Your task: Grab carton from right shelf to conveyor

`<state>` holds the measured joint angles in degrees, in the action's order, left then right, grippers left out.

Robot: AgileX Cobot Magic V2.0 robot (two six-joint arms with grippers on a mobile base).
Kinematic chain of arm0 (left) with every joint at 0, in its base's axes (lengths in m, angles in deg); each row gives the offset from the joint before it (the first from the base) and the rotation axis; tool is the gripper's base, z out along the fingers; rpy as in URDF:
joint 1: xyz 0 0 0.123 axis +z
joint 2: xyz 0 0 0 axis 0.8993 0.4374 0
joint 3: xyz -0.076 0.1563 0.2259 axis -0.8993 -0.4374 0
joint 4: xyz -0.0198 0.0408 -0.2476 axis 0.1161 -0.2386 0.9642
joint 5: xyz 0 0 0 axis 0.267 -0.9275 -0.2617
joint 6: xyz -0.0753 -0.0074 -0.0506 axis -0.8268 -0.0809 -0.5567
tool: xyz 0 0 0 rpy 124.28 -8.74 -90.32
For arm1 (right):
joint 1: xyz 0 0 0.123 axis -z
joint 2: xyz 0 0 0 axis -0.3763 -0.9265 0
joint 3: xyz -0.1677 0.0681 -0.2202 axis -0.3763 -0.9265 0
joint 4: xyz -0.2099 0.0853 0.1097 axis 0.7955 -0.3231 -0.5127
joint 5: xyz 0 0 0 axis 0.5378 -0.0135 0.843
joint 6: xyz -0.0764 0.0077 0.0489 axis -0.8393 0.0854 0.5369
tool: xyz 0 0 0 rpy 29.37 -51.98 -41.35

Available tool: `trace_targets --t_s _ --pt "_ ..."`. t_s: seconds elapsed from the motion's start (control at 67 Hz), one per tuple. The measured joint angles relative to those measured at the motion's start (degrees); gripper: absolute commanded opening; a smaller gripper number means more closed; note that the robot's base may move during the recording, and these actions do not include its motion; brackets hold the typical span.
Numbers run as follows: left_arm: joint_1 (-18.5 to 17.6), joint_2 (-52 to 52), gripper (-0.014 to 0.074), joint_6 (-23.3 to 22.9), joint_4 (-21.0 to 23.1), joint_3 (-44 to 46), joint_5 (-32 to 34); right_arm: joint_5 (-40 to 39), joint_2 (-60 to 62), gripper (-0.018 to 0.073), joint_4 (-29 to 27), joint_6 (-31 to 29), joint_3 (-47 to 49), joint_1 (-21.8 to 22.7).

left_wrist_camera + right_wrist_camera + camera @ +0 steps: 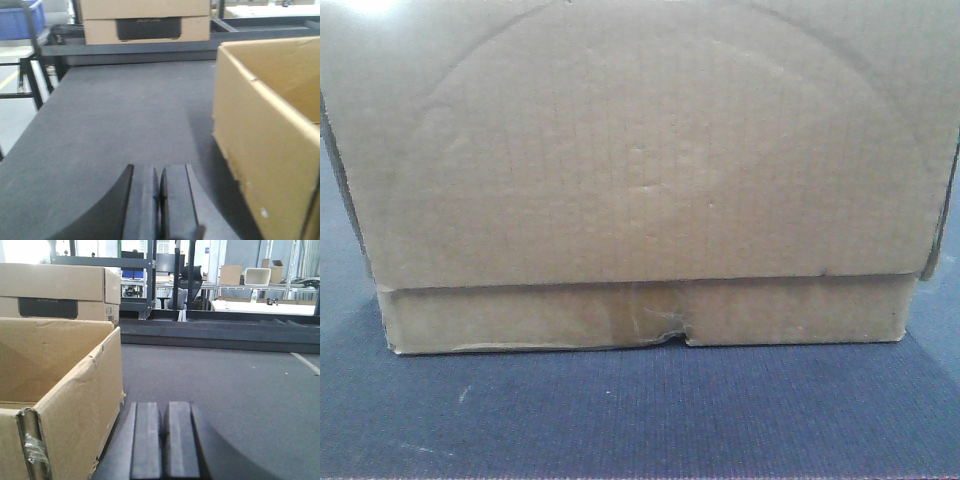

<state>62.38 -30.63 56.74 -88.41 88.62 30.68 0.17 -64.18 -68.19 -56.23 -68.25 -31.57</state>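
The carton (pixel 640 150), plain brown corrugated cardboard, fills the front view and rests on the dark ribbed conveyor belt (pixel 640 410). Its flap strip with crinkled tape and a torn notch (pixel 670 325) runs along the bottom edge. In the left wrist view the open carton (pixel 270 125) stands to the right of my left gripper (pixel 160 172), which is shut and empty just over the belt (pixel 125 115). In the right wrist view the carton (pixel 60 375) stands to the left of my right gripper (pixel 164 410), also shut and empty. The right shelf is out of view.
A second cardboard box with a dark label (pixel 146 22) sits at the belt's far end; it also shows in the right wrist view (pixel 55 292). A blue bin (pixel 20 17) stands on a rack at far left. Dark frame rails (pixel 220 332) border the belt.
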Motion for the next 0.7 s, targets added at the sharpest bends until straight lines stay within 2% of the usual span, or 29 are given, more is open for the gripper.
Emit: trace_targets --t_s 0.134,0.209,0.358,0.701 --pt "4.63 -3.8 0.0015 2.16 3.02 -6.39 4.62 0.0 0.0 -0.0069 0.0 0.0 0.0 0.0" --pt "6.57 -6.47 0.0015 3.3 4.42 -11.34 9.25 0.0 0.0 -0.0069 0.0 0.0 0.0 0.0" --pt "7.43 -12.52 0.0015 3.84 5.19 -21.45 17.32 0.0 0.0 -0.0069 0.0 0.0 0.0 0.0" --pt "7.43 -13.69 0.0015 4.36 5.35 -22.94 16.21 -0.09 0.0 -0.0069 0.0 0.0 -0.29 0.0"
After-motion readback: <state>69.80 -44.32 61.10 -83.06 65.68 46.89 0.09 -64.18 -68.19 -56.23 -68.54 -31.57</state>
